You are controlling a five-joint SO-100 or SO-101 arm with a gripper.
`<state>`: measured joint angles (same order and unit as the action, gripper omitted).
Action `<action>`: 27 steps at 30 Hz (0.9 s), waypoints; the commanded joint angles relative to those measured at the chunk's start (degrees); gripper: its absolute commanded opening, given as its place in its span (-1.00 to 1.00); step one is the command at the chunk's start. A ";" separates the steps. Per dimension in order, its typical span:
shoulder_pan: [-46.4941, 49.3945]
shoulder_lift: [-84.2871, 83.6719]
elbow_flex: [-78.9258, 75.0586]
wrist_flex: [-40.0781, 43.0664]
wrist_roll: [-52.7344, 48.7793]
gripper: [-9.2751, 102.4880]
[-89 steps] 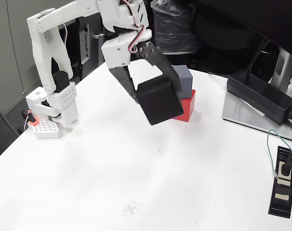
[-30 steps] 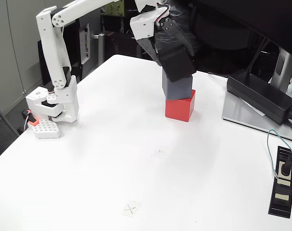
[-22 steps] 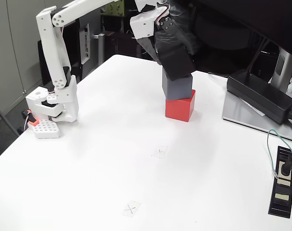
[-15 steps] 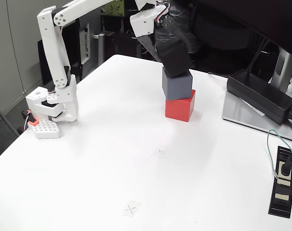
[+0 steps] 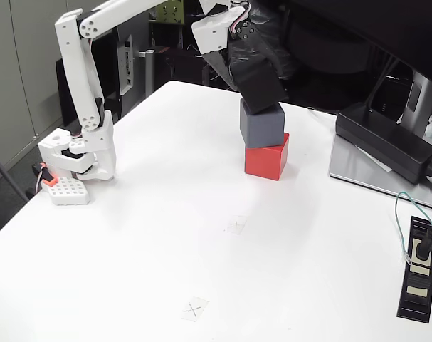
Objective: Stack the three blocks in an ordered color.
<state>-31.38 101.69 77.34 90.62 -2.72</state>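
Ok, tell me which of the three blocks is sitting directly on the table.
The red block. It rests on the white table, the grey block sits on top of it, and the black block is tilted in the gripper above both.

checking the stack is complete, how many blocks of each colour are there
red block: 1, at the bottom, on the table
grey block: 1, on the red one
black block: 1, tilted, held in the jaws on top of the grey one
total: 3
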 commanded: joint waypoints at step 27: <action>0.79 4.66 -2.29 0.09 0.00 -0.22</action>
<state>-31.38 102.57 77.26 90.62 -2.72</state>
